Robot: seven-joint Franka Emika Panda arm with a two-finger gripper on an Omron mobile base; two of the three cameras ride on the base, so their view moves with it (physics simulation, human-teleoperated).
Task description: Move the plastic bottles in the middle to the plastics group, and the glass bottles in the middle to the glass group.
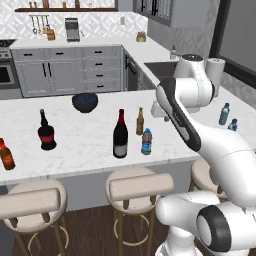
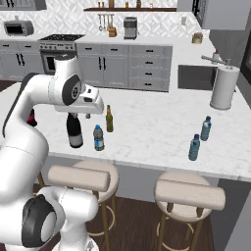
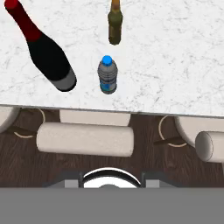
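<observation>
White marble table (image 1: 75, 145) in foreground; round padded stools (image 1: 140, 186) tucked under its near edge. Dark wood floor (image 3: 144, 162). Grey cabinets (image 2: 122, 63) along back wall, patterned tile backsplash (image 1: 100, 22) above. Oven range (image 2: 56, 44) left, sink (image 2: 196, 76) right. Wall shelf (image 2: 130, 9) overhead. Even, flat lighting.

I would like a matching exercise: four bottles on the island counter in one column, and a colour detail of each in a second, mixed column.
Things:
1. wine bottle
2. beer bottle
3. middle water bottle
4. squat bottle

Details:
A. red label on a round belly
B. amber, slim
C. red neck foil, grey label
D. clear, blue label band

Pairs: 1-C, 2-B, 3-D, 4-A
</observation>
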